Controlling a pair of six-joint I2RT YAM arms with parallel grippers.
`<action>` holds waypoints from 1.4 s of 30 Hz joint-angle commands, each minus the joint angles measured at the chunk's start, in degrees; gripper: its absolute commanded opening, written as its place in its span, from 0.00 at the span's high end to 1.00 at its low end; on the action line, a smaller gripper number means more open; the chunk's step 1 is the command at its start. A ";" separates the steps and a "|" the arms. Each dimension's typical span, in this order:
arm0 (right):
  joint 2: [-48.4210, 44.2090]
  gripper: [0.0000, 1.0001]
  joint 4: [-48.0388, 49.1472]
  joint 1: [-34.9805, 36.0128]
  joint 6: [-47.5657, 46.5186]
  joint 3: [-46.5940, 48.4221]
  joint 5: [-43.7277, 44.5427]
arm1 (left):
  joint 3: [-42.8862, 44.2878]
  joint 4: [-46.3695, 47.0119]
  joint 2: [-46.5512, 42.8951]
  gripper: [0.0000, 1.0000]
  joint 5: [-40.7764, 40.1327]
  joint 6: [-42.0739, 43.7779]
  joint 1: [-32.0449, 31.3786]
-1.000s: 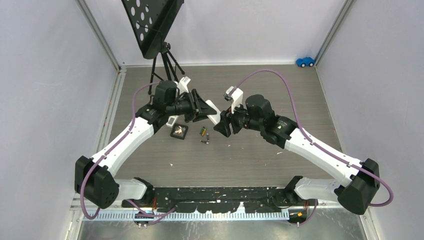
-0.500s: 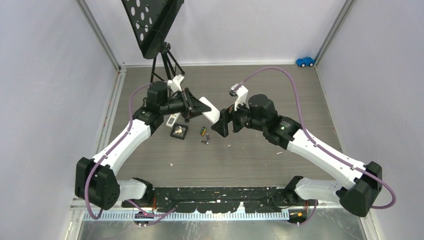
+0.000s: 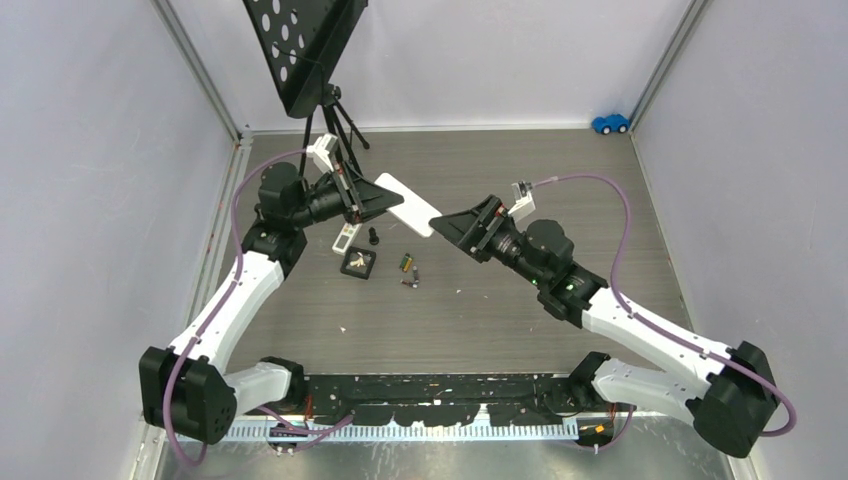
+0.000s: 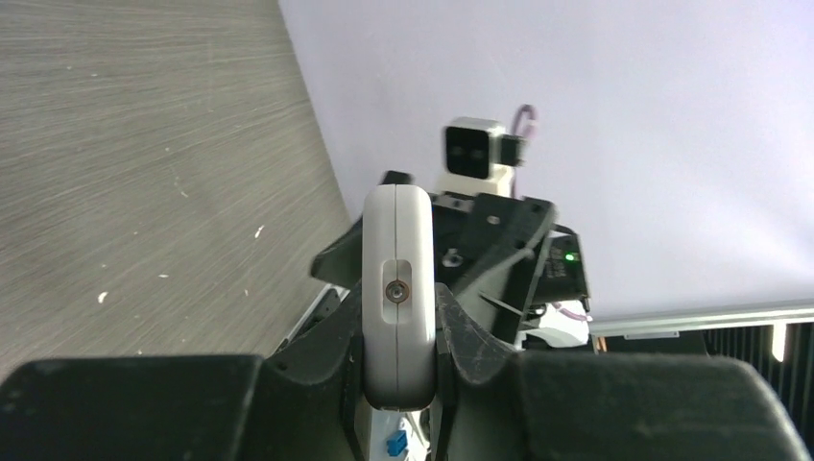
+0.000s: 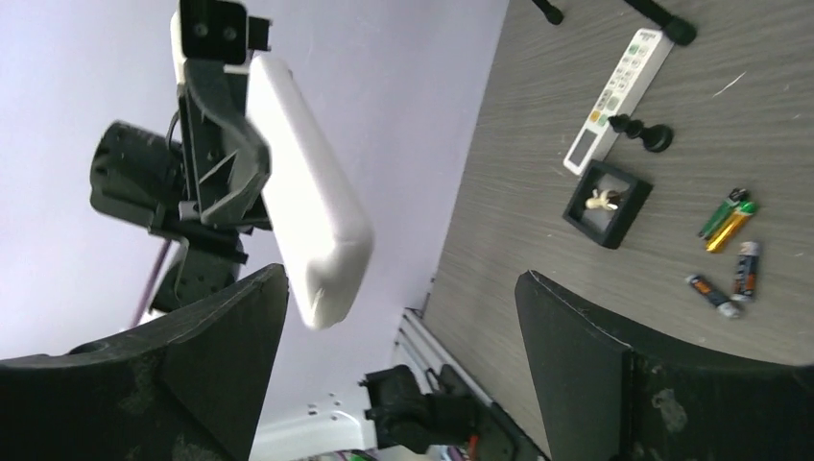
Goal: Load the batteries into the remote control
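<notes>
My left gripper [image 3: 368, 197] is shut on a white remote control [image 3: 407, 204] and holds it in the air, its free end toward the right arm. In the left wrist view the remote [image 4: 397, 288] stands edge-on between the jaws of that gripper [image 4: 398, 331]. My right gripper [image 3: 468, 224] is open and empty, just right of the remote's tip and apart from it; its view shows the remote [image 5: 307, 230] between its spread fingers [image 5: 614, 375]. The batteries [image 3: 408, 270] lie on the table below: one green, one yellow [image 5: 727, 219], two with reddish marks [image 5: 747, 269].
A second slim white remote with buttons [image 3: 345, 238] lies on the table left of the batteries, with a small black knob [image 3: 375, 237] and a black square tray [image 3: 358, 262] beside it. A black stand on a tripod [image 3: 305, 50] is at the back left. A blue toy car [image 3: 610, 123] sits at the back right.
My left arm has drawn back to the left and lifted the remote. My right gripper has come off the remote's tip and swung up, its jaws now wide.
</notes>
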 commanded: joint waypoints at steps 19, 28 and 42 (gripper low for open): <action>9.63 0.54 23.87 -0.03 10.75 1.52 -3.80 | -1.69 17.14 -1.70 1.00 3.29 -19.29 0.19; 6.75 0.78 25.01 -0.42 7.93 -3.74 -2.03 | 0.78 19.02 -0.26 1.00 -0.46 -19.81 0.26; 1.81 0.73 10.90 -2.02 7.42 -4.48 5.81 | -2.80 24.57 0.80 1.00 -3.95 -23.49 0.72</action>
